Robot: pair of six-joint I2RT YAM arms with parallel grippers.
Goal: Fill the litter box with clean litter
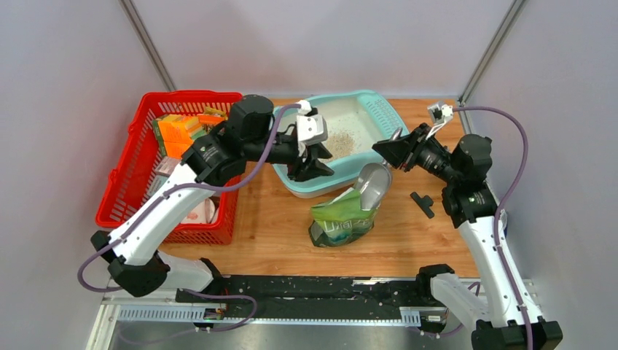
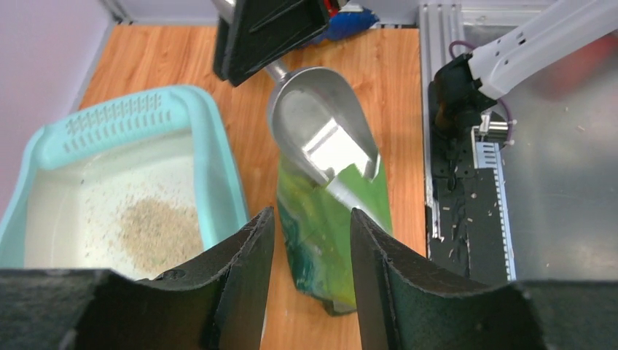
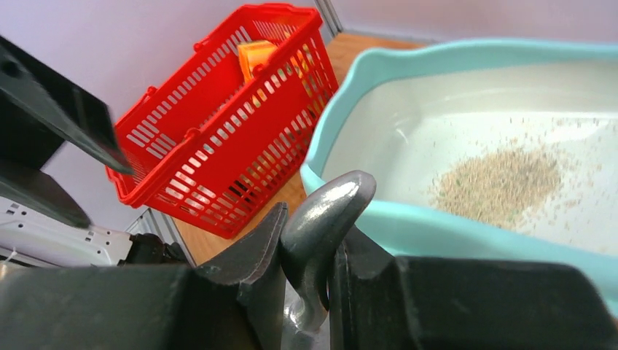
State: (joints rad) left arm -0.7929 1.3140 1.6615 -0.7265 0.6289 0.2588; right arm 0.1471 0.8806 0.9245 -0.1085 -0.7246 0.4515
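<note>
Two grippers are hovering beside the litter box [image 1: 382, 112], with clean litter [image 1: 341, 143] lying piled inside. The right gripper [image 3: 310, 244] is clamping the scoop [image 1: 373, 186] handle; the left gripper [image 2: 306, 235] jaws are standing narrowly apart, empty.

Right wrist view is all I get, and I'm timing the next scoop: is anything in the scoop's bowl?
Observer: No. The scoop bowl looks bare and shiny, and its lip sits at the open top of the green bag.
Operator: Where is that bag relative to the litter box?
Observer: It stands on the table just in front of the near rim of the litter box, with a strip of wood showing between them.
Operator: Is the left hand in my way?
Observer: The left hand is open and holds nothing. It is above that near rim, left of the scoop.
</note>
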